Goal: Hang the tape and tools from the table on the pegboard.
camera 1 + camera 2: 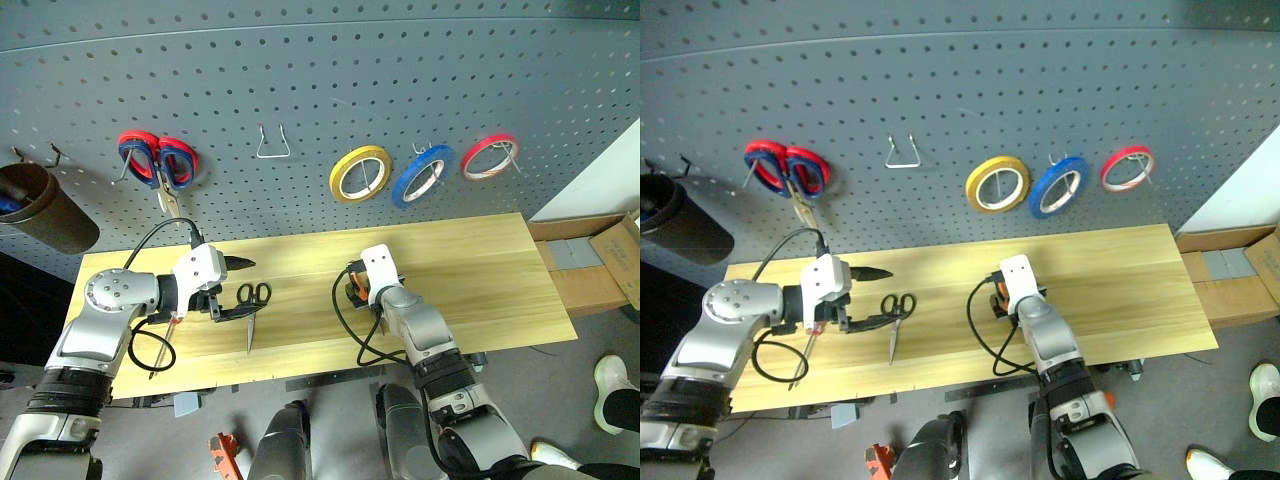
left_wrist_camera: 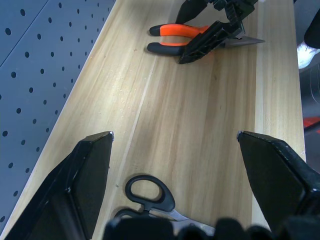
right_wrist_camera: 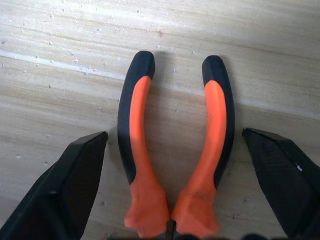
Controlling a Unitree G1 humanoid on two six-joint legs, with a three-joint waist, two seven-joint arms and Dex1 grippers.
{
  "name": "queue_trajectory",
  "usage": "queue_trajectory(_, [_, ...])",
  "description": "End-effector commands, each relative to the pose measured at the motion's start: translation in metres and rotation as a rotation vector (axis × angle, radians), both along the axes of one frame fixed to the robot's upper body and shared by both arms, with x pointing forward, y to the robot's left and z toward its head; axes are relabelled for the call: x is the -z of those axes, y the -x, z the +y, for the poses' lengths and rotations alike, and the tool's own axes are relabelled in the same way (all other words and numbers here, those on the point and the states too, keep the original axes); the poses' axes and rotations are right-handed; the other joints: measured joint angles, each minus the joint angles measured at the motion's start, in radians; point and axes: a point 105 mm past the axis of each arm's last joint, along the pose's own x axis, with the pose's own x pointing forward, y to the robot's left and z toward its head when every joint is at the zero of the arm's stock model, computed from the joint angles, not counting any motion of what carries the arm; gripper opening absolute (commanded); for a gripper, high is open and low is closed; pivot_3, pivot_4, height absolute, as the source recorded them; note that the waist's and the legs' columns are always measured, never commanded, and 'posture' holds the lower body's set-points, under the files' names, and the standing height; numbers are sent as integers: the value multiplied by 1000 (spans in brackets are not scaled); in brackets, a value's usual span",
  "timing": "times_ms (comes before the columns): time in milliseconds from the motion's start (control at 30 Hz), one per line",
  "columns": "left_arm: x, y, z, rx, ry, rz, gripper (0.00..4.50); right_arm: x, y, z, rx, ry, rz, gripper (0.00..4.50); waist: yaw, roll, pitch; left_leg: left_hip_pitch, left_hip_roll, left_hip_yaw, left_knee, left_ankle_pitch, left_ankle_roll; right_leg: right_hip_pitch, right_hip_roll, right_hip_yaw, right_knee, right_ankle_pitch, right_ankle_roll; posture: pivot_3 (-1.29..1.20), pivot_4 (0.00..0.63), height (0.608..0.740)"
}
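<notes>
1. Head views: the table (image 1: pixel 480 260) is a long top of pale yellowish wood planks, set against a dark grey pegboard (image 1: pixel 320 70) dotted with regular rows of small holes. On the pegboard hang a yellow tape ring (image 1: pixel 360 172), the blue tape (image 1: pixel 423 174) with its white core, and a red tape ring (image 1: pixel 489 157), side by side. Further left hang scissors with red and blue handles (image 1: pixel 158 160), and between them and the rings a bare wire hook (image 1: pixel 272 142). The small black-handled scissors (image 1: pixel 251 305) lie flat on the table, blades pointing toward the near edge, just beside the left gripper (image 1: pixel 233 288). A slim screwdriver (image 1: pixel 807 352) lies on the table under the left arm. The right gripper (image 1: pixel 358 288) is low over the orange-handled pliers (image 1: pixel 352 285) near the table's middle.

2. Left wrist view: the left fingers (image 2: pixel 87 180) stand wide apart, holding nothing. One black loop of the scissors lies between them, close to the wrist. Further along the wood grain lie the pliers, with the right gripper over them.

3. Right wrist view: the right fingers (image 3: pixel 65 185) are spread wide, one on either side of the pliers' two curved orange and black handles. Neither finger touches a handle; the handles rest on the speckled wood.
</notes>
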Motion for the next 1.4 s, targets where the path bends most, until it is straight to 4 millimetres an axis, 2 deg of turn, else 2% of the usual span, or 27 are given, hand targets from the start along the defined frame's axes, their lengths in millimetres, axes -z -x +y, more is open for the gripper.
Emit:
queue_trajectory(33, [-7,4,-4,-29,82,-27,4295,13,4,2,-10,2,42,3230,-2,0,0,0,0,0,0,0,0,0,0,0,0,0,0,-116,312,740])
queue_trajectory(67, [-4,6,-5,-46,113,-13,4295,14,4,2,-11,5,42,2893,-2,0,0,0,0,0,0,0,0,0,0,0,0,0,0,-116,313,740])
queue_trajectory(100, [1,8,-7,-64,136,1,4295,14,4,2,-12,7,38,2833,-3,-1,-1,0,0,0,0,0,0,0,0,0,0,0,0,-116,313,740])
queue_trajectory(267, [13,13,-11,-116,188,25,4295,12,1,1,-5,3,23,2833,-1,-1,-1,1,1,1,0,0,0,0,0,0,1,0,-1,-115,314,740])
queue_trajectory(467, [15,9,-2,-223,249,18,4295,-9,4,4,-26,-21,-56,2833,2,-1,-1,1,1,1,1,0,0,0,0,0,1,1,-1,-112,316,740])
queue_trajectory(600, [10,7,3,-272,292,-20,4295,-45,20,11,-86,-50,-187,2833,1,-1,-1,-1,0,1,0,0,0,-1,0,0,0,1,-1,-102,320,740])
queue_trajectory(733, [5,9,12,-305,314,-56,4295,-82,53,23,-196,-146,-324,2832,4,-1,-1,-1,1,0,-1,0,0,-2,0,0,0,1,-1,-90,330,740])
queue_trajectory(833, [0,13,16,-317,353,-88,4295,-102,78,31,-259,-187,-395,2832,7,-1,0,-1,0,0,-1,0,0,-2,0,1,0,1,-1,-86,336,740])
queue_trajectory(933, [-6,17,16,-316,398,-104,4295,-131,93,37,-317,-233,-507,2832,13,-1,0,-1,1,0,-1,0,0,-2,0,1,0,1,-1,-81,341,740])
queue_trajectory(1067, [-14,21,15,-327,467,-107,4295,-174,100,45,-368,-269,-679,2832,25,-1,0,0,1,-1,0,-2,3,-2,0,0,0,1,-1,-76,346,740])
queue_trajectory(1200, [-16,24,13,-337,498,-93,4295,-203,95,50,-376,-316,-761,2832,31,-1,0,0,1,-2,-1,-1,2,-2,1,-1,0,1,-1,-72,342,740])
queue_trajectory(1300, [-15,31,8,-312,511,-57,4295,-232,90,60,-407,-352,-851,2832,29,-1,0,0,1,-2,-1,0,0,-2,0,0,0,1,-1,-71,339,740])
queue_trajectory(1400, [-16,29,8,-320,508,-61,4295,-248,84,69,-435,-374,-896,2832,33,-1,0,0,1,-3,-1,0,0,-2,0,-1,-1,1,-1,-68,334,740])
